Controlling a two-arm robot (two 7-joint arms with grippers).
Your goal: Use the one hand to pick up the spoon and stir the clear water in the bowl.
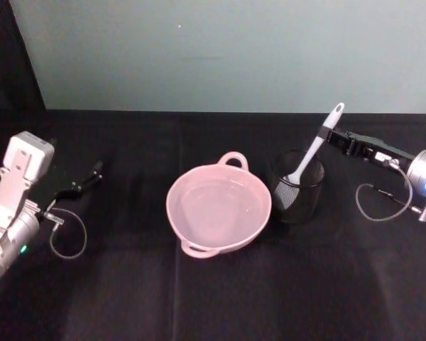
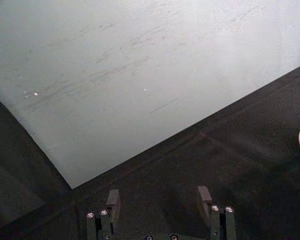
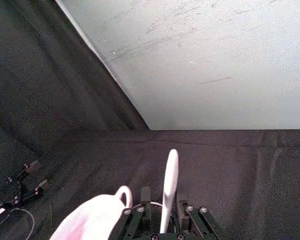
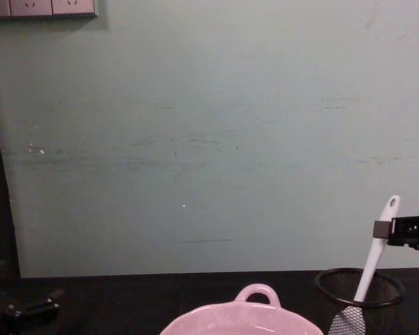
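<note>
The right gripper [image 1: 331, 135] is opening around the white spoon [image 1: 312, 150] near its top. The spoon stands tilted in the black mesh cup [image 1: 298, 188], beside the pink bowl [image 1: 219, 208]. The left gripper [image 1: 92, 172] waits apart, spread wide.

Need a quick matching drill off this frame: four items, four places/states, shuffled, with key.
Items
1. spoon
2. bowl
3. left pincer
4. right pincer

Places/states
A. at the spoon's upper handle, fingers either side of it
B. at the table's left side, open, holding nothing
C. standing tilted in the black wire-mesh cup
D. mid-table, left of the mesh cup, holding clear water

Pairs: 1-C, 2-D, 3-B, 4-A
</note>
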